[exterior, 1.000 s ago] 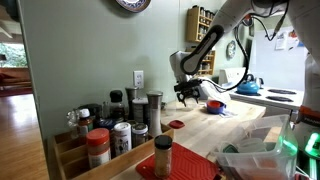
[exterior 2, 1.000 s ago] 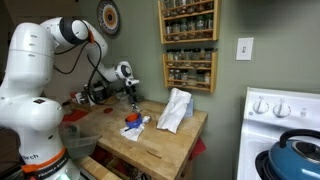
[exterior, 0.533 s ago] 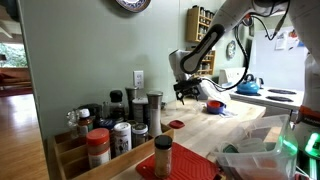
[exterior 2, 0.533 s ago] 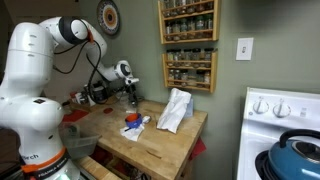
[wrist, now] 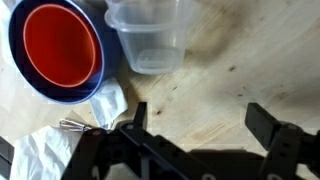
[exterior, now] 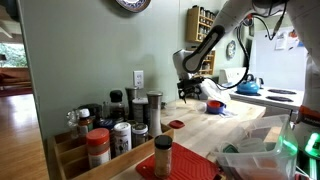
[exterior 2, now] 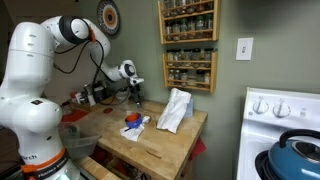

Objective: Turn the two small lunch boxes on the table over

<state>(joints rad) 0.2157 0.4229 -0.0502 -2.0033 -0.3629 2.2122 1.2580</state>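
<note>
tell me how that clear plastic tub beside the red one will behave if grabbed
Probably light: the clear tub looks thin-walled and empty. Its walls may flex if the tool squeezes. It looks squat, so a push would likely slide it across the table rather than tip it.

1. No text, brand or number can be read with confidence in any view.
2. Labels on the spice jars (exterior: 110, 135), near left in an exterior view: print too small to read.
3. Jars in the wall spice rack (exterior 2: 188, 45), far side: labels blurred.
4. Wall clock (exterior 2: 108, 17): dial marks not legible.
5. Dark marking low on my base (exterior 2: 30, 158): cut off at the edge, unreadable.
</note>
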